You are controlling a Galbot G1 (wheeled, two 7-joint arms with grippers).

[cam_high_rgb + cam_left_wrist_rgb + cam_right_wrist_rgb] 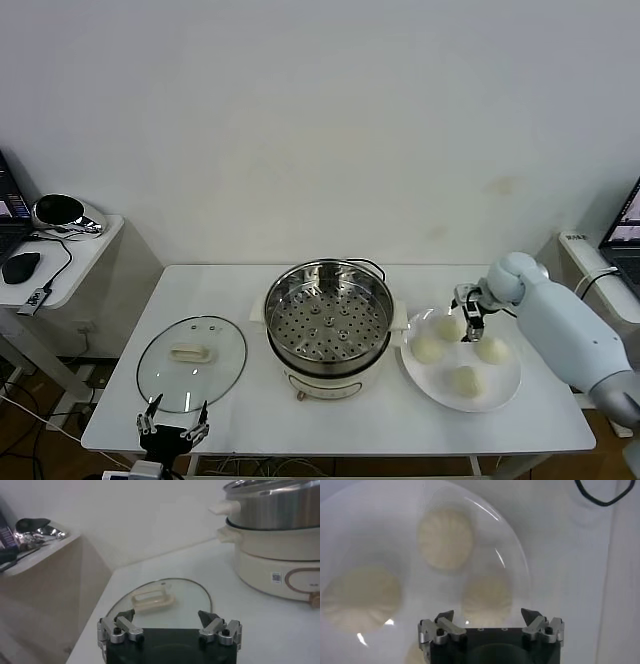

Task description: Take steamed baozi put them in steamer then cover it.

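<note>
**Head view: right gripper hanging over the buns, steamer sitting open**

Head view is showing a white table [240,425] filling the lower part of the frame. The steamer [328,318] is sitting in the middle of it, shiny and open on top, with its tray full of little holes showing inside. The cover [191,362] is lying flat on the table at the lower left, well apart from the steamer, with its cream handle facing up.

At the lower right, a white plate [505,388] is sitting just beside the steamer. Four steamed baozi [465,380] are resting on it, close together. The right gripper [470,318] is hanging over the upper middle part of the plate, right above the buns. Its fingers are spread wide and are holding nothing. In the right wrist view, the right gripper [491,617] is pointing down at the plate [515,555], and one bun is sitting between the two fingertips, but I cannot tell if they are touching it.

The left gripper [172,428] is waiting at the bottom left of the frame, near the table's front edge, just beside the cover. Its fingers are also spread wide and are holding nothing. In the left wrist view, the left gripper [169,622] is facing the cover [160,600], with the steamer [275,535] standing at the upper right.

A side desk [85,262] is standing at the far left of the head view.
</note>
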